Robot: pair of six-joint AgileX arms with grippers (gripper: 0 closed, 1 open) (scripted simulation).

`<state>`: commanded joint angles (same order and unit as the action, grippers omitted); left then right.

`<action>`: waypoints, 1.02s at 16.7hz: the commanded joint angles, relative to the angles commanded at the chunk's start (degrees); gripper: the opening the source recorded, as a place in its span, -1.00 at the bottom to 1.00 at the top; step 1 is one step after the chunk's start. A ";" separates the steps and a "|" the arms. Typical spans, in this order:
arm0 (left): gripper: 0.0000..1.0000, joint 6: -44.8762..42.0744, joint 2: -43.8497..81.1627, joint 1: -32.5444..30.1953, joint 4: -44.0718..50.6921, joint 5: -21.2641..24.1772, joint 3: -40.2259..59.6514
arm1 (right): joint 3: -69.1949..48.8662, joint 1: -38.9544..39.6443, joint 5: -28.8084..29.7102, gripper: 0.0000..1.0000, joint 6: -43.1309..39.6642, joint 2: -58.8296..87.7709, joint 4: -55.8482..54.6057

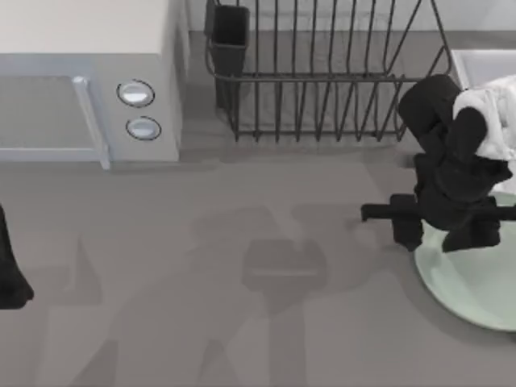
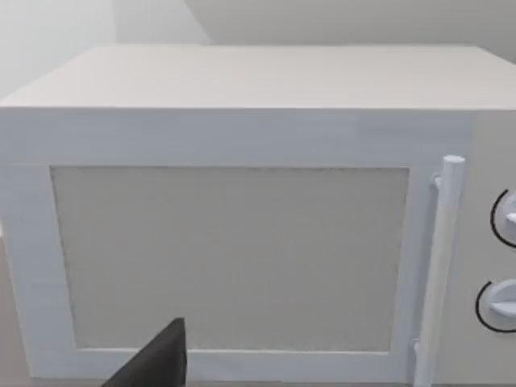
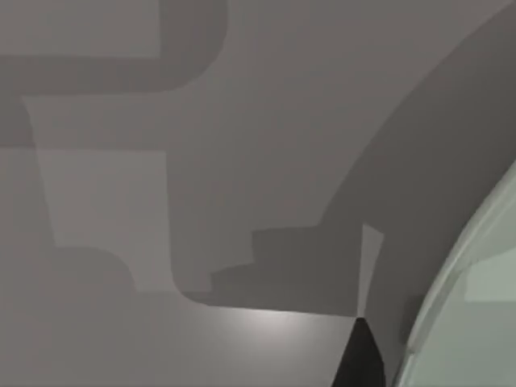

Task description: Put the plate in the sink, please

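1. Right gripper (image 1: 451, 234): black, hanging over the upper-left rim of the plate on the right side of the table. Whether its fingers are spread or closed cannot be told. One dark fingertip (image 3: 360, 359) stands just beside the plate's rim in the right wrist view.
2. Plate (image 1: 476, 282): round, pale mint-green, lying flat on the table at the right edge, partly cut off by the picture's border. Its raised rim (image 3: 451, 306) curves past the fingertip in the right wrist view.
3. Sink (image 1: 476, 64): pale raised rim at the top right corner, behind the right arm and up from the plate; the plate is outside it.
4. Dish rack (image 1: 322, 72): dark wire, at the back centre, just left of the sink, with a dark cup holder at its left end.
5. Table (image 1: 242, 322): grey, bare across the middle, crossed by arm shadows.
6. Microwave (image 1: 89, 81): pale grey, at the back left, with a bar handle and two round knobs; its door (image 2: 230, 258) faces the left wrist camera.
7. Left gripper (image 1: 12, 274): parked at the left edge of the table, in front of the microwave; finger state cannot be told.
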<state>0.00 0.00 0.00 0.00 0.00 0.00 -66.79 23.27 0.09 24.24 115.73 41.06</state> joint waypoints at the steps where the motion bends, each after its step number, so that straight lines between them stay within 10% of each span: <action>1: 1.00 0.00 0.00 0.00 0.00 0.00 0.00 | 0.00 0.00 0.00 -1.00 0.00 0.00 0.00; 10: 1.00 0.00 0.00 0.00 0.00 0.00 0.00 | -3.36 -0.70 0.48 -1.00 -0.14 -3.87 1.89; 17: 1.00 0.00 0.00 0.00 0.00 0.00 0.00 | -28.74 -0.63 0.46 -1.00 -0.06 -2.36 27.23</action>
<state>0.00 0.00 0.00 0.00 0.00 0.00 -95.53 22.63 0.55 24.18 113.37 68.29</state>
